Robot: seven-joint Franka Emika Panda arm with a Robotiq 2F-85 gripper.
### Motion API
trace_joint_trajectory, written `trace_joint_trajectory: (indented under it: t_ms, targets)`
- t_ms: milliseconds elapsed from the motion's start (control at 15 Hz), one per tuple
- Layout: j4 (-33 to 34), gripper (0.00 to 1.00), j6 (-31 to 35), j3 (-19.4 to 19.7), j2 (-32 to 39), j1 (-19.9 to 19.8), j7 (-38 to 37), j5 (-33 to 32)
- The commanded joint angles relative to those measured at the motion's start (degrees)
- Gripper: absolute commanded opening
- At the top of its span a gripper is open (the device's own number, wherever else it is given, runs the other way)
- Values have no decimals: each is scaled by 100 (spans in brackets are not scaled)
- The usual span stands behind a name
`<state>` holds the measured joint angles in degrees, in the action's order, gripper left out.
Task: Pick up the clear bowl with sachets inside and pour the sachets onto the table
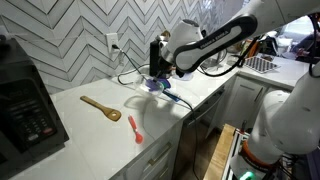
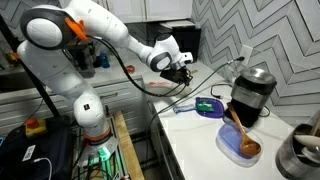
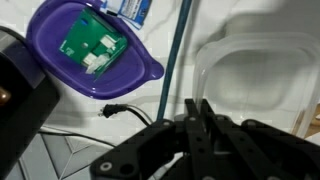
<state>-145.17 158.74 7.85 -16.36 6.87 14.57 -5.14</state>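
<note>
Wrist view: the gripper (image 3: 200, 110) fingers are drawn close together at the near-left rim of the clear bowl (image 3: 262, 80). The rim seems to be pinched between them. The bowl is held toward the back edge of the counter (image 3: 235, 20), just beside a purple bowl (image 3: 50, 65) holding a green packet (image 3: 95, 48).

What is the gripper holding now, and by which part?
The clear bowl, it seems, by its rim: in the wrist view the gripper is shut on it.
</note>
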Motion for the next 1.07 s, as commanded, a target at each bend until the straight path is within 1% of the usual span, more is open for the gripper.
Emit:
trace_joint_trajectory:
  t_ms: [0, 67, 200, 267, 333, 400, 533, 600, 667, 800, 1000]
  targets:
    - [-22, 7, -54, -147, -105, -185, 77, 82]
    - [-51, 2, -75, -146, -176, -192, 80, 81]
    - [103, 2, -194, 383, 24, 602, 908, 1308]
    - [178, 2, -347, 667, 84, 947, 1208, 1705]
    - [278, 2, -551, 557, 164, 849, 1458, 2034]
    - [358, 2, -748, 553, 221, 832, 1615, 2150]
    - [541, 2, -1085, 330, 381, 538, 1556, 1938]
    - [624, 2, -1244, 223, 431, 376, 1401, 1715]
    - [711, 2, -1354, 66, 504, 138, 1062, 1259]
    - [868, 2, -1645, -84, 592, -46, 1006, 814]
    - [1041, 2, -1917, -256, 745, -115, 1097, 645]
